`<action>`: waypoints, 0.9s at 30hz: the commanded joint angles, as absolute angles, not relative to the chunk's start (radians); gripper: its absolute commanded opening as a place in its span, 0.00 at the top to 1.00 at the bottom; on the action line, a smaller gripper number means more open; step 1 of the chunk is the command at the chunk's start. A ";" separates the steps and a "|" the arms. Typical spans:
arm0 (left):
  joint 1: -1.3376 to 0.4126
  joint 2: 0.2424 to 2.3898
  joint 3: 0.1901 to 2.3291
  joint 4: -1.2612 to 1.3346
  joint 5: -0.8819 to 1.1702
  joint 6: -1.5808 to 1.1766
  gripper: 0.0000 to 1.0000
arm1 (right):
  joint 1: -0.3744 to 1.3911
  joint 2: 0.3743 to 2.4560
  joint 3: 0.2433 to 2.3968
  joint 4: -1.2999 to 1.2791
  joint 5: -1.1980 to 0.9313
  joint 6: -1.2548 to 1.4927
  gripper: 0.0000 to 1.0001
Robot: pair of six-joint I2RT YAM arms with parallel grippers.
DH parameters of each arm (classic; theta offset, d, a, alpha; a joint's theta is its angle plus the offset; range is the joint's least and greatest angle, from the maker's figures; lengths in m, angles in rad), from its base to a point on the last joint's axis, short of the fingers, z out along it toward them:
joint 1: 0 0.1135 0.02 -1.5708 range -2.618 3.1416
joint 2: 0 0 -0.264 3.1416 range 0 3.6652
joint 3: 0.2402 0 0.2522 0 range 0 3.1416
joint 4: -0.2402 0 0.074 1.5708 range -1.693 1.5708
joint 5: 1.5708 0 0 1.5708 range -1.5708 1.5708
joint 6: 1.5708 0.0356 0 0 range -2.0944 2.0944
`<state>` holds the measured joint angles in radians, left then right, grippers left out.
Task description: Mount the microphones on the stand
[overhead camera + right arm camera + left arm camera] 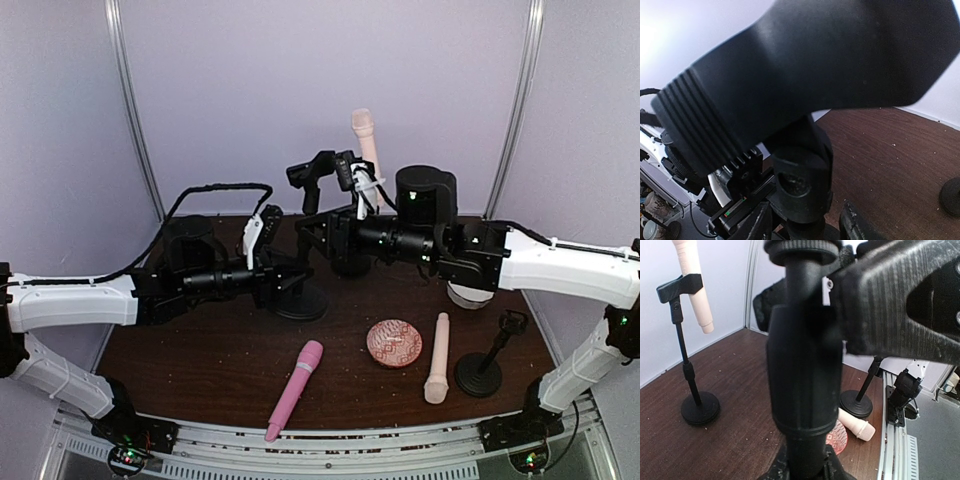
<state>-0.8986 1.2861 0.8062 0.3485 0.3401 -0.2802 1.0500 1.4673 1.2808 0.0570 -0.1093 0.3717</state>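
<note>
left end effector (pixel 268 272) clamped on stand pole (pixel 802 365), prob. to steady it; right end effector (pixel 320 232) straddles joint under clip (pixel 815 65), grip? can't tell. pink mic (pixel 295 388) lies on counter (pixel 200 362).

We take the round pink patterned dish (pixel 394 343) as the reference. It lies flat on the dark brown wooden table (pixel 190 365). Behind the dish and slightly to its right we note a white round item (pixel 468 296), mostly hidden, so we cannot identify it. Pale specks (pixel 767 439) lie scattered on the surface left of the dish. Nearer than the dish, a metal rail (pixel 330 445) runs along the table edge. Far behind the dish stand pale lavender wall panels (pixel 250 90), joined by two metal uprights (pixel 133 110), one to either side.
</note>
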 commanded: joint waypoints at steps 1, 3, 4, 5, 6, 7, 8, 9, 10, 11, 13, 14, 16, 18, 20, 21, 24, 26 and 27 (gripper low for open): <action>-0.900 1.249 0.850 0.437 0.344 -0.254 1.00 | 1.056 1.487 1.329 0.002 -0.088 0.370 0.53; -0.901 1.246 0.851 0.435 0.345 -0.252 1.00 | 1.055 1.489 1.330 -0.009 -0.091 0.373 0.53; -0.900 1.246 0.851 0.434 0.345 -0.251 1.00 | 1.055 1.491 1.330 -0.015 -0.091 0.376 0.53; -0.900 1.244 0.853 0.433 0.346 -0.249 1.00 | 1.054 1.494 1.330 -0.020 -0.096 0.379 0.52; -0.901 1.243 0.853 0.432 0.345 -0.247 1.00 | 1.052 1.496 1.331 -0.024 -0.099 0.380 0.51; -0.901 1.243 0.853 0.431 0.346 -0.246 1.00 | 1.052 1.499 1.332 -0.028 -0.102 0.383 0.50; -0.900 1.241 0.853 0.431 0.344 -0.245 1.00 | 1.050 1.504 1.333 -0.031 -0.105 0.386 0.49; -0.900 1.240 0.853 0.431 0.345 -0.245 1.00 | 1.049 1.507 1.333 -0.034 -0.108 0.389 0.49; -0.900 1.240 0.853 0.430 0.345 -0.244 1.00 | 1.048 1.508 1.333 -0.032 -0.111 0.390 0.51; -0.900 1.241 0.853 0.430 0.345 -0.244 1.00 | 1.047 1.508 1.331 -0.029 -0.113 0.391 0.55; -0.901 1.242 0.854 0.430 0.348 -0.245 1.00 | 1.044 1.508 1.328 -0.024 -0.120 0.391 0.63; -0.901 1.242 0.854 0.430 0.348 -0.244 1.00 | 1.042 1.509 1.329 -0.022 -0.125 0.391 0.68; -0.900 1.243 0.854 0.430 0.350 -0.244 1.00 | 1.038 1.510 1.330 -0.018 -0.141 0.385 0.81; -0.900 1.244 0.852 0.433 0.357 -0.243 1.00 | 1.033 1.505 1.324 -0.010 -0.168 0.360 0.89; -0.900 1.253 0.851 0.448 0.387 -0.242 1.00 | 1.020 1.492 1.305 0.028 -0.260 0.306 0.94; -0.900 1.260 0.852 0.457 0.416 -0.239 1.00 | 1.008 1.483 1.290 0.053 -0.339 0.263 0.97; -0.899 1.300 0.873 0.490 0.621 -0.210 1.00 | 0.952 1.456 1.185 0.224 -0.759 0.132 0.92; -0.899 1.319 0.876 0.536 0.720 -0.227 1.00 | 0.909 1.457 1.171 0.218 -0.835 0.076 0.93; -0.899 1.323 0.875 0.548 0.745 -0.228 1.00 | 0.887 1.467 1.186 0.165 -0.848 0.044 0.94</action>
